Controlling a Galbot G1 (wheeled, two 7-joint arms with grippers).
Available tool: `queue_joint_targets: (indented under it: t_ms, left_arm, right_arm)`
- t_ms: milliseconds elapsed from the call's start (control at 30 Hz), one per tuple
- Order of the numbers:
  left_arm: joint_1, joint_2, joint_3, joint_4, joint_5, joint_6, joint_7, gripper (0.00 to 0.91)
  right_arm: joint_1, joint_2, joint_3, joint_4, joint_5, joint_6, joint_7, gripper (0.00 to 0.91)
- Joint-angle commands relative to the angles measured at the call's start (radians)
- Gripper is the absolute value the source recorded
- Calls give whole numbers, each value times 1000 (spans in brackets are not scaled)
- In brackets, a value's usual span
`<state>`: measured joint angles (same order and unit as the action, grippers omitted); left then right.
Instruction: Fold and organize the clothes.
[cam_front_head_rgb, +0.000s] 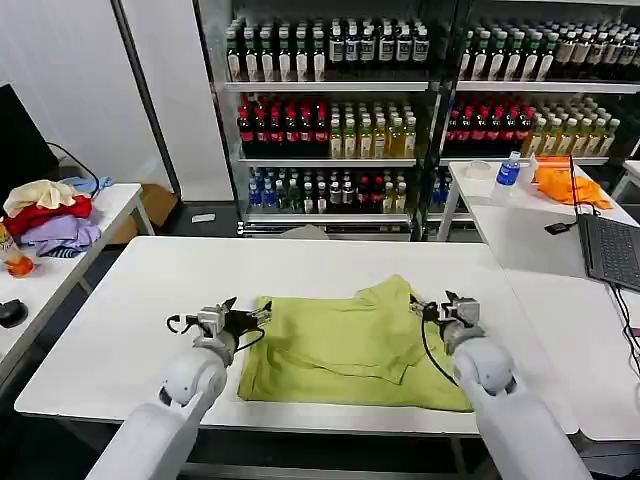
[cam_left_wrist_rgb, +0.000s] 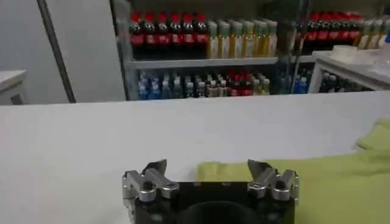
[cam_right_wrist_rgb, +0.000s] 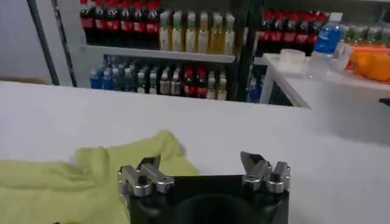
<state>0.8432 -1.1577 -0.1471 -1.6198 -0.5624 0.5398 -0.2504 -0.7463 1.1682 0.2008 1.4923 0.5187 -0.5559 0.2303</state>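
Looking down from the head camera, I have both arms low at the near edge of the white bench (cam_front_head_rgb: 130, 300). My left tool (cam_front_head_rgb: 252, 317) sits at the far-left corner of the lime T-shirt (cam_front_head_rgb: 340, 345), fingers spread apart and holding nothing; in its wrist view the cloth lies just ahead between the open tips. My right tool (cam_front_head_rgb: 437, 306) is at the shirt's right side beside the raised sleeve, fingers likewise apart and empty. The T-shirt lies roughly flat mid-bench, one sleeve already turned inward, with wrinkles across it. I judge the next pinch is the risk: soft fabric could bunch, or a tip could catch two layers and drag the finished fold open. Uneven pulls would skew it. Farther off sit a garment heap (cam_front_head_rgb: 50, 215) on the left bench, a laptop (cam_front_head_rgb: 610, 250) at right, and drink shelves (cam_front_head_rgb: 330, 110) behind.
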Motion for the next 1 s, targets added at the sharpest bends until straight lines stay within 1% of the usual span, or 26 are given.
queue_joint_targets:
  t_ms: [33,233,433,467,500,533,567,600,633,767,900,1000]
  left_arm:
    - [-114,-66,48,148,16,2,0,907]
    - [-137,-90,59,190,55,3,-12,907]
    - [-142,-95,60,203,56,11,-17,907]
    - [-141,-97,59,205,53,14,-19,897]
    - [-140,-98,58,205,49,19,-18,736]
    - [-136,-99,56,204,47,20,-18,635]
    - [-134,-100,55,204,47,20,-18,343]
    - [-131,-101,55,203,46,21,-18,71]
    - [-125,-103,54,202,42,23,-19,40]
    - [-113,-100,56,197,3,24,-18,50]
    - [-112,-102,56,204,-7,23,-19,40]
    - [-108,-101,55,203,-11,23,-19,50]
  right_arm:
    - [146,49,-56,-181,11,6,1,907]
    - [201,83,-73,-260,43,8,0,907]
    - [232,112,-85,-314,61,-2,-2,907]
    - [232,114,-85,-320,63,-2,-2,846]
    - [231,115,-84,-323,65,-2,-2,574]
    - [229,118,-82,-327,68,-2,-2,433]
    - [227,119,-81,-331,69,-2,-1,191]
    - [225,121,-79,-333,71,-2,-1,50]
    - [222,123,-77,-337,80,-2,3,0]
    - [214,123,-74,-333,100,-2,9,0]
    - [212,123,-74,-333,110,-4,12,0]
    - [208,121,-75,-321,116,-4,11,0]
